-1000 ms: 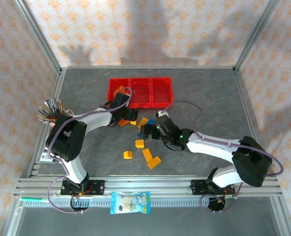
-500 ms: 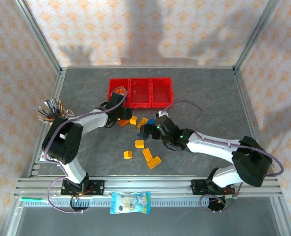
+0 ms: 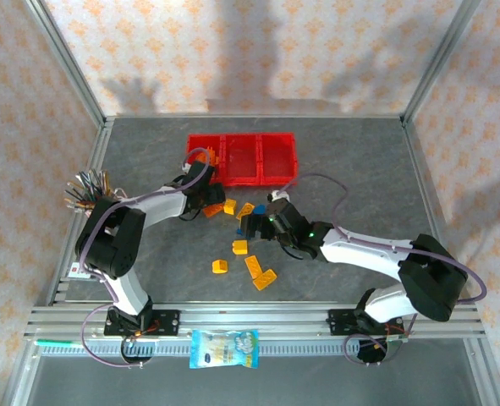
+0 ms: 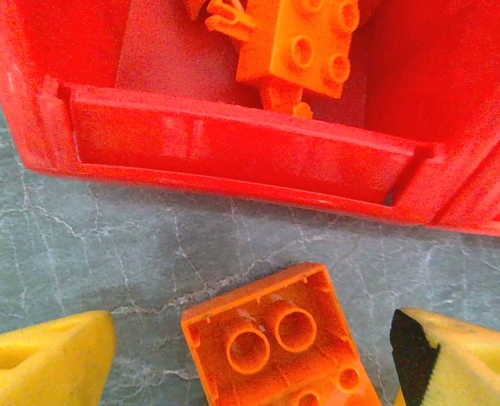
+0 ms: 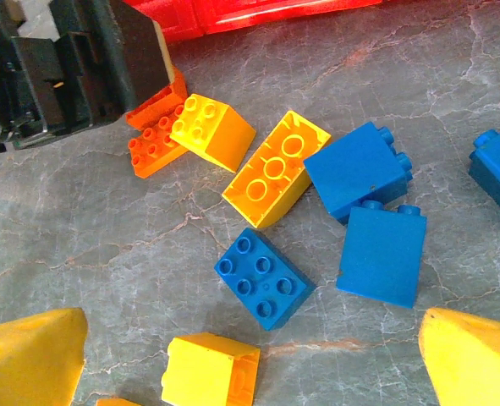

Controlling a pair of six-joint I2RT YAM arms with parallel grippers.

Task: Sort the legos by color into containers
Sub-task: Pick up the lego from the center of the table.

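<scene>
Orange legos (image 4: pixel 307 44) lie in the red bin (image 4: pixel 233 161); right wrist shows blue bricks (image 5: pixel 262 277).

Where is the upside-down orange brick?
In the left wrist view, the upside-down orange brick lies on the table just in front of the red bin, between the fingers of the left claw.

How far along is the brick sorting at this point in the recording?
Early. Done: orange plastic bricks lie in the left compartment of the red translucent bins. In hand: nothing gripped; the open left gripper straddles an upturned orange brick, the open right gripper hovers over small blue bricks. Left: those plus yellow bricks on the grey table.
</scene>
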